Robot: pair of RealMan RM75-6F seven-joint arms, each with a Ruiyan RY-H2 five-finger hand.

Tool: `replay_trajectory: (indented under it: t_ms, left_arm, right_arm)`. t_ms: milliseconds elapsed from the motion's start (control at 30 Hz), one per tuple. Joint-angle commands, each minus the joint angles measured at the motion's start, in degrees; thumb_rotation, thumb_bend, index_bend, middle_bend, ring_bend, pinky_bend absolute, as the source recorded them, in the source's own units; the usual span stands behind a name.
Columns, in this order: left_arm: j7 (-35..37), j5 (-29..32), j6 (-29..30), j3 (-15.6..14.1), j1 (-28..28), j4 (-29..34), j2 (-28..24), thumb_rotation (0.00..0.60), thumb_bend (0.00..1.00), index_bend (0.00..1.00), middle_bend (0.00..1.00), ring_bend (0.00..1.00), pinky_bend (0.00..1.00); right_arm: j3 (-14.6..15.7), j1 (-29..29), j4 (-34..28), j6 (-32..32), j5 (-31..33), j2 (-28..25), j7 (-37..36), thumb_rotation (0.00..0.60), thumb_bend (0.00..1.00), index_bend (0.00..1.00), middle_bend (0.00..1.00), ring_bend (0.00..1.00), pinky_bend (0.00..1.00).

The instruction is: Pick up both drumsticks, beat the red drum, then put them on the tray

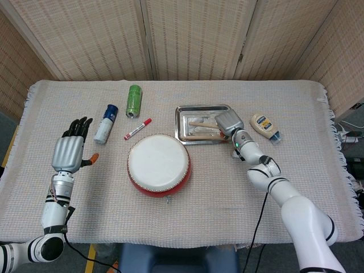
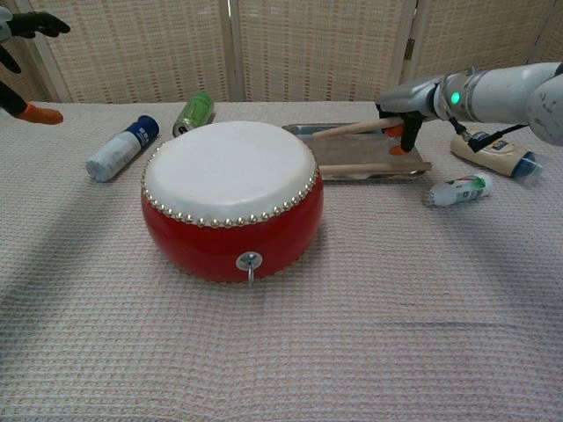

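Drumsticks going down on the tray

One drumstick (image 2: 374, 167) lay in the tray (image 1: 185, 111) behind the red drum (image 2: 230, 200); the right hand (image 1: 228, 122) clasped the other drumstick (image 2: 345, 129), tip low over it. Best lower it flat alongside the first, then release gently. The left hand (image 1: 69, 152), far from the drum, was spread and empty.
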State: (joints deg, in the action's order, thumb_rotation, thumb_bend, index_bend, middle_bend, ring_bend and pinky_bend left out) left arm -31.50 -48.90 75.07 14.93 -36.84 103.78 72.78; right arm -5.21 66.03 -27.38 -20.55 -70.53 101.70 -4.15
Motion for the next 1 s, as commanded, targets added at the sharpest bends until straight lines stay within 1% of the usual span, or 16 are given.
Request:
replay_trajectory:
  t_ms: [33,67,167,233,267,300,400,533,667,733,800,900,967,1000]
  left_arm:
    - [0.3,0.0,-0.2,-0.1,0.1,-0.2,-0.1,0.600,0.26,0.00,0.00,0.00,0.23]
    - [0.4,0.0,-0.3,-0.1,0.2,-0.4,-0.1,0.600,0.26,0.00,0.00,0.00,0.23]
    - [0.8,0.0,-0.5,-0.1,0.3,-0.6,-0.2,0.600,0.26,0.00,0.00,0.00,0.23]
    - [1.1,0.2,-0.6,0.0,0.4,-0.8,-0.2,0.600,0.26,0.00,0.00,0.00,0.23]
    - [1.2,0.2,-0.7,0.1,0.5,-0.9,-0.2,0.600,0.26,0.00,0.00,0.00,0.23]
    - [1.3,0.1,-0.7,0.0,0.5,-0.9,-0.3,0.600,0.26,0.00,0.00,0.00,0.23]
    - [1.5,0.0,-0.8,0.0,0.6,-1.0,-0.3,0.600,0.26,0.00,0.00,0.00,0.23]
    - [1.7,-0.3,-0.7,-0.1,0.8,-1.0,-0.4,0.600,0.26,0.00,0.00,0.00,0.23]
    - [1.7,-0.6,-0.5,-0.1,1.0,-0.9,-0.5,0.600,0.26,0.00,0.00,0.00,0.23]
    - [1.8,-0.8,-0.5,0.0,1.0,-0.8,-0.6,0.600,0.26,0.00,0.00,0.00,0.23]
    - [1.8,-1.1,-0.4,0.0,1.1,-0.6,-0.7,0.600,0.26,0.00,0.00,0.00,0.23]
    - [2.1,-1.5,-0.4,0.0,1.2,-0.4,-0.9,0.600,0.26,0.00,0.00,0.00,0.23]
    - [2.5,-1.7,-0.4,0.0,1.4,-0.4,-1.1,0.600,0.26,0.00,0.00,0.00,0.23]
    - [2.9,-1.8,-0.4,0.1,1.5,-0.4,-1.3,0.600,0.26,0.00,0.00,0.00,0.22]
  right_arm:
    - [0.2,0.8,4.3,1.6,-2.3,3.0,-2.7,0.600,0.33,0.99,0.91,0.92,0.99]
    - [0.1,0.9,5.2,1.9,-2.8,3.6,-3.5,0.600,0.33,0.98,0.90,0.91,0.98]
    - [0.1,1.3,6.7,2.6,-3.9,4.6,-5.4,0.600,0.32,0.90,0.83,0.82,0.90]
    - [-0.1,1.6,7.8,3.2,-4.5,5.2,-6.9,0.600,0.32,0.81,0.76,0.75,0.85]
    - [-0.3,1.8,8.4,3.5,-4.7,5.6,-7.6,0.600,0.32,0.77,0.72,0.71,0.82]
    - [-0.5,1.9,9.0,3.8,-4.8,5.8,-8.0,0.600,0.32,0.70,0.67,0.65,0.79]
    - [-0.9,2.2,10.6,4.4,-5.1,6.5,-9.0,0.600,0.32,0.55,0.57,0.56,0.72]
    - [-1.5,2.2,11.9,4.7,-5.3,6.9,-9.8,0.600,0.24,0.35,0.47,0.44,0.65]
    - [-2.2,2.1,12.7,4.5,-5.4,6.7,-10.1,0.600,0.20,0.25,0.40,0.35,0.58]
    - [-2.6,2.0,12.5,4.4,-5.3,6.4,-10.3,0.600,0.19,0.20,0.37,0.30,0.52]
    - [-3.0,1.8,11.8,4.0,-5.3,5.7,-10.7,0.600,0.18,0.18,0.36,0.29,0.49]
    - [-3.6,1.4,9.9,2.6,-5.3,4.4,-11.6,0.600,0.18,0.17,0.35,0.28,0.48]
    - [-4.1,0.8,7.6,0.7,-5.3,2.9,-12.6,0.600,0.18,0.17,0.34,0.27,0.47]
    - [-4.5,0.3,5.5,-1.1,-5.4,1.6,-13.5,0.600,0.18,0.17,0.34,0.27,0.47]
